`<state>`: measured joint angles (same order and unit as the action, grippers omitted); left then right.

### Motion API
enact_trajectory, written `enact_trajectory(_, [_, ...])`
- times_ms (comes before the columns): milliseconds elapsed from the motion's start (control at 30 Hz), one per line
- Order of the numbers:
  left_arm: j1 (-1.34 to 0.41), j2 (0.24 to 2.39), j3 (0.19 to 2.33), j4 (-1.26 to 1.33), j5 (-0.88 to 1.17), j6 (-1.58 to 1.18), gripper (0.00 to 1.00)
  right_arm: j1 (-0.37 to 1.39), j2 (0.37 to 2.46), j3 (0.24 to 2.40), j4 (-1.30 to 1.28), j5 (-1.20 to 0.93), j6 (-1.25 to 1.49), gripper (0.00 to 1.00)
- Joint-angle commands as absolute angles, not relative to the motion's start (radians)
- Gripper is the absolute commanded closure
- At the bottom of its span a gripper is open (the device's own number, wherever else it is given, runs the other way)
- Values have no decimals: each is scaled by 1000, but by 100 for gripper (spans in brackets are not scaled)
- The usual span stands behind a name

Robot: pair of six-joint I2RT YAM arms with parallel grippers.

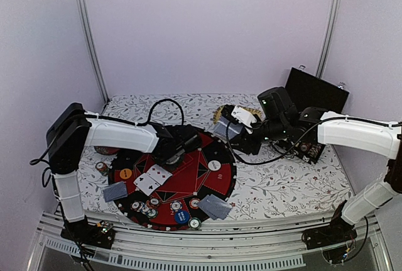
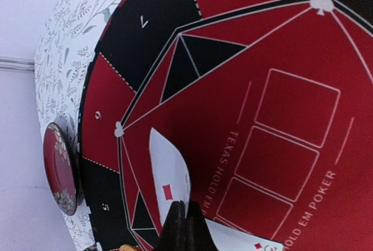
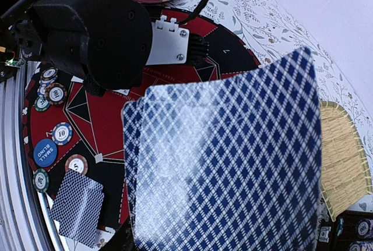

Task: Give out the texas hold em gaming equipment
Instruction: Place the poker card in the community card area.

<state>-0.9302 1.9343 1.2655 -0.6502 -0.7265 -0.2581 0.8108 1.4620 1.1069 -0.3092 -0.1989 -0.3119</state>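
Note:
A round red and black poker mat lies mid-table. My left gripper is shut on the edge of a face-up diamond card, which curls up off the mat; two more face-up cards lie beside it. My right gripper hovers over the mat's far right rim, shut on a fanned pack of blue-backed cards that hides its fingers. Two face-down card piles lie on the mat. Chips and a blue button sit along the near rim, an orange chip at left.
An oval straw tray lies behind the right gripper. A small red patterned dish sits off the mat's left edge under the left arm. An open black case with more chips stands at the back right.

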Motion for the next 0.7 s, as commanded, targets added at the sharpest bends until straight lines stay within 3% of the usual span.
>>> enact_trajectory(0, [-951,1933,1252,-594,-576,-255,100,804,1416,1100,-315,-177,-322,56])
enact_trajectory(167, [-956,1920,1227,-538,-467,-264,100,802,1405,1089,-315,-174,-322,56])
enact_trajectory(600, [-959,1935,1217,-574,-416,-306,100,798,1392,1078,-310,-177,-322,56])
enact_trajectory(667, [-959,1936,1219,-575,-403,-305,84,798,1392,1077,-310,-177,-322,56])
